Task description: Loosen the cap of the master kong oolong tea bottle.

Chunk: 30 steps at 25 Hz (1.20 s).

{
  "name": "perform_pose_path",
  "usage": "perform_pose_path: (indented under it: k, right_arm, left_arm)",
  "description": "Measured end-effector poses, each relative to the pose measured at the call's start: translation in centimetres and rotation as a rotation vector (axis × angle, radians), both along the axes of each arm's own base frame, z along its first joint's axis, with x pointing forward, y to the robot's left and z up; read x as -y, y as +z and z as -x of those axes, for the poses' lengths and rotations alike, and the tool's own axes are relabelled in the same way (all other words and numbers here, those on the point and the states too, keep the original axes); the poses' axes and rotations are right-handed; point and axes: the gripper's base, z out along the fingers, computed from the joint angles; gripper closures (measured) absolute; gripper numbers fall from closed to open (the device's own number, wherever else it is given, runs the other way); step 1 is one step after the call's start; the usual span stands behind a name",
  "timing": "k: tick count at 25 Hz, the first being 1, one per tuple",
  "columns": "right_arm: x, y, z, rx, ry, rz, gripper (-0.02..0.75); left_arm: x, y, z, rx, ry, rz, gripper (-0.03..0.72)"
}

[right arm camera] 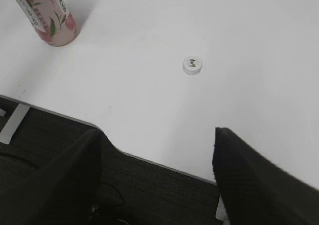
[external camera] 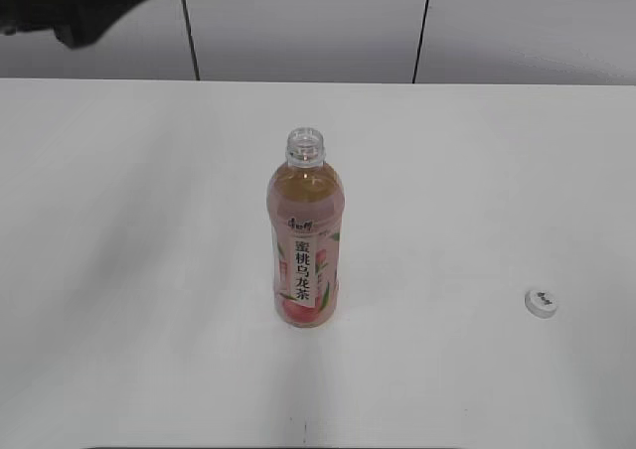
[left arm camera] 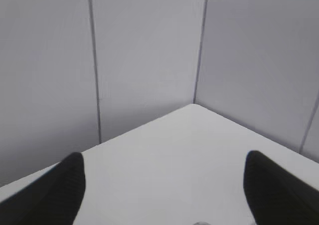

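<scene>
1. The master kong oolong tea bottle (external camera: 305, 238) stands upright near the middle of the white desk (external camera: 119, 270), its neck open.
2. The cap (external camera: 541, 302) lies on the desk, well apart to the right.
3. Left gripper (left arm camera: 164, 185): fingers spread apart, holding nothing.
4. Right gripper (right arm camera: 157, 170): fingers apart, probably above the desk edge.

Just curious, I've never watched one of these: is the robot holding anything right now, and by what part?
Nothing is held. Both grippers are open and empty; the cap lies on the table, apart from the bottle.
</scene>
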Motion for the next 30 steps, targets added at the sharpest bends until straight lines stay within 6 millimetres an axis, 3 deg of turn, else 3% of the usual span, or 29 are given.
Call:
perform_pose_path:
  k: [6, 10, 15, 23, 30]
  right_arm:
    - [0.0, 0.0, 0.0, 0.000, 0.000, 0.000, 0.213]
    - [0.0, 0.0, 0.0, 0.000, 0.000, 0.000, 0.213]
    - [0.0, 0.0, 0.0, 0.000, 0.000, 0.000, 0.213]
    - [0.0, 0.0, 0.0, 0.000, 0.000, 0.000, 0.213]
    - [0.0, 0.0, 0.0, 0.000, 0.000, 0.000, 0.213]
  left_arm:
    - [-2.2, -1.2, 1.1, -0.100, 0.185, 0.120, 0.100]
    - [-4.0, -1.4, 3.2, -0.112, 0.280, 0.181, 0.100]
    - [-6.5, -0.3, 6.8, -0.076, 0.364, 0.122, 0.101]
    - [-9.5, -2.3, 13.0, -0.291, 0.334, -0.093, 0.101]
    - [-11.8, -2.2, 18.1, -0.338, 0.291, -0.130, 0.101]
